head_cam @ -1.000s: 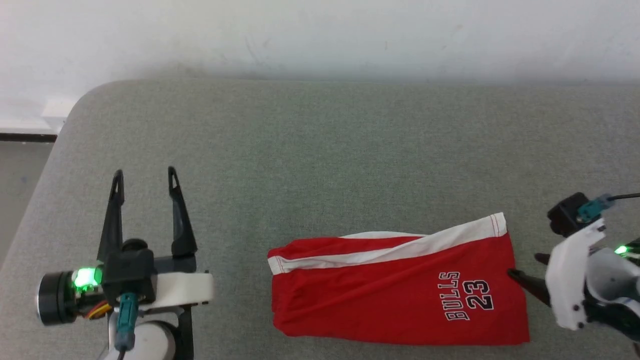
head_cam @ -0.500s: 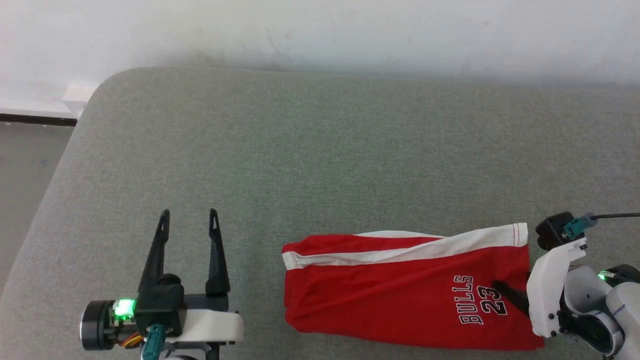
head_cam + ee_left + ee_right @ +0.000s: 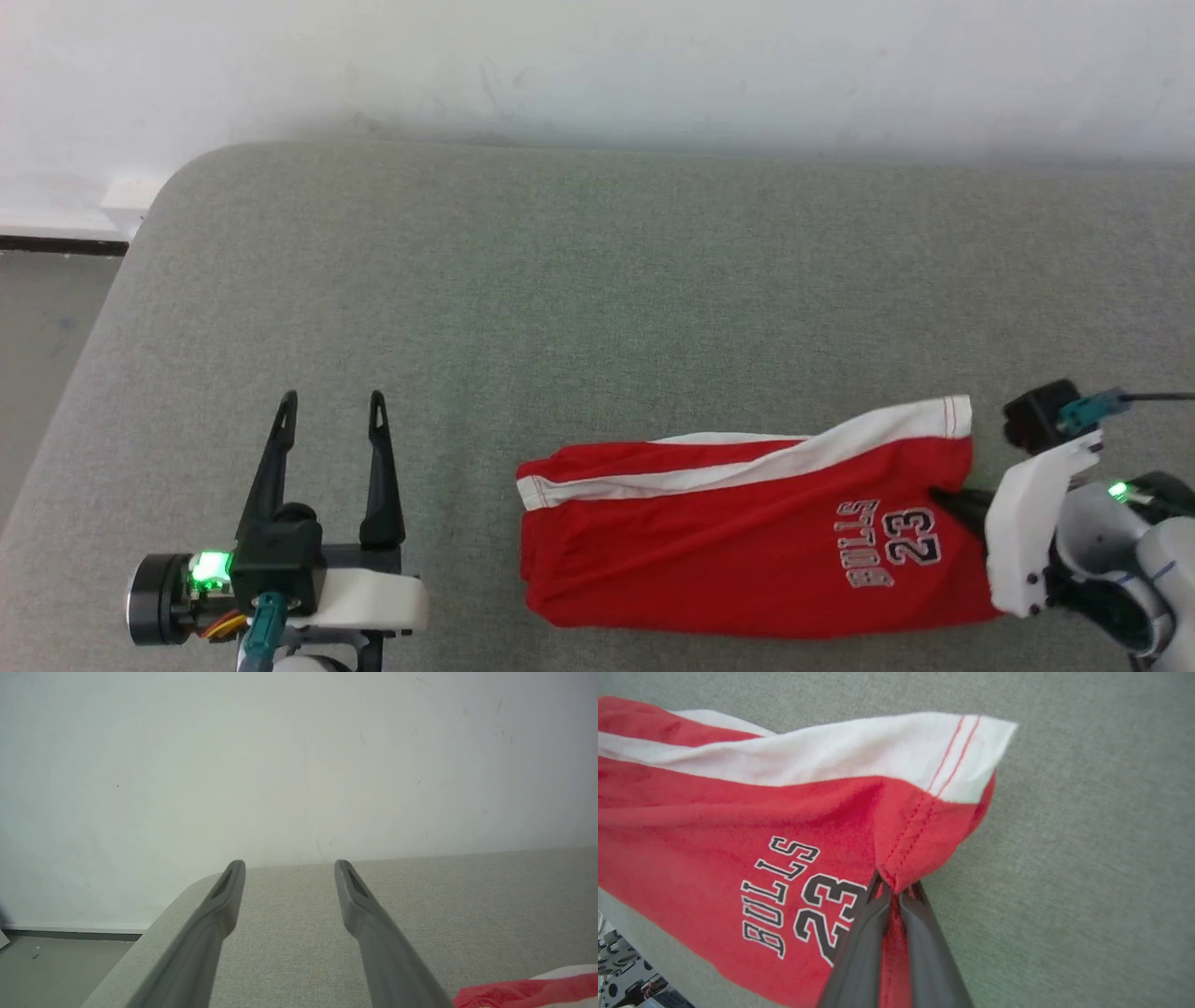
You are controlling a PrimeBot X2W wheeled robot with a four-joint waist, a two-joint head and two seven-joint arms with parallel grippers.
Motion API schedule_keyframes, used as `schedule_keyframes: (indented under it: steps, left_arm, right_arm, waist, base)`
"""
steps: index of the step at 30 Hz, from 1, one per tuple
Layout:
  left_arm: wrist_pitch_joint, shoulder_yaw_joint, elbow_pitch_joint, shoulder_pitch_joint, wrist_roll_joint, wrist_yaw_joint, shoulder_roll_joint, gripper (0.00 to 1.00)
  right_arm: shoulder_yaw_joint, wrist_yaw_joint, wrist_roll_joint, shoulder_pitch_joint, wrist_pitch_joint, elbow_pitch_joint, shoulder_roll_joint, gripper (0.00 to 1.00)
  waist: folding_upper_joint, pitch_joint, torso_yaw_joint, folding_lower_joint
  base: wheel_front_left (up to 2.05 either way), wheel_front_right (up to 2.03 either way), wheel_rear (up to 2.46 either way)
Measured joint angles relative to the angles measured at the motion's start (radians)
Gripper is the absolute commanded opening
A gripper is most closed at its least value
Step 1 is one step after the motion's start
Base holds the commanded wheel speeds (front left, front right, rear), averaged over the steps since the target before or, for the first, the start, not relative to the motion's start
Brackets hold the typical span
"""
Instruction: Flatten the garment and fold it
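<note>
The garment (image 3: 728, 541), red shorts with a white side stripe and "BULLS 23" lettering, lies folded lengthwise on the grey cushion (image 3: 597, 308) at the front right. My right gripper (image 3: 938, 497) is shut on the garment's right hem edge. In the right wrist view my right gripper (image 3: 892, 889) pinches the stitched hem, and the cloth (image 3: 738, 826) bunches and lifts at that spot. My left gripper (image 3: 329, 403) stands open over bare cushion to the garment's left, nothing between its fingers (image 3: 224, 896). A corner of the garment (image 3: 523, 991) shows at the lower right of the left wrist view.
A white wall (image 3: 597, 56) runs behind the cushion. The cushion's rounded left corner (image 3: 177, 177) drops to a grey floor (image 3: 37, 327) with a dark baseboard strip. Bare cushion stretches behind the garment and between the two grippers.
My right gripper has slid onto the garment's right hem and shut on it, puckering the cloth there. The head camera shifted; my left gripper stays open.
</note>
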Motion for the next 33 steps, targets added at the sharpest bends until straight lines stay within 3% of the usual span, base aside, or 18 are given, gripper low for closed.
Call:
schedule_keyframes:
  steps: [11,14,20,26,33]
  left_arm:
    - [0.000,0.009,-0.003,0.033,0.050,-0.025,-0.021,1.00]
    - [0.000,0.010,-0.002,0.040,0.051,-0.028,-0.023,1.00]
    - [0.000,0.016,-0.003,0.043,0.054,-0.035,-0.026,1.00]
    - [0.000,0.012,-0.002,0.042,0.060,-0.043,-0.037,1.00]
    - [0.000,0.008,0.002,0.023,0.060,-0.044,-0.056,1.00]
  right_arm:
    - [-0.126,0.000,0.031,0.030,0.059,-0.067,-0.206,0.00]
    - [-0.154,0.000,0.035,0.067,0.089,-0.118,-0.237,0.00]
    - [-0.159,0.000,0.062,0.110,0.128,-0.331,-0.223,0.00]
    - [-0.105,0.000,0.084,0.100,0.180,-0.522,-0.167,0.00]
    - [0.057,0.000,0.046,-0.046,0.218,-0.551,-0.074,0.00]
  waist:
    - [0.0000,-0.031,-0.021,-0.0001]
    - [0.0000,-0.036,-0.022,-0.0001]
    - [0.0000,-0.037,-0.023,-0.0001]
    - [0.0000,-0.026,-0.010,-0.0001]
    - [0.0000,0.007,0.014,-0.0001]
  base:
    - [0.00,0.00,0.00]
    - [0.00,0.00,0.00]
    - [0.00,0.00,0.00]
    - [0.00,0.00,0.00]
    - [0.00,0.00,0.00]
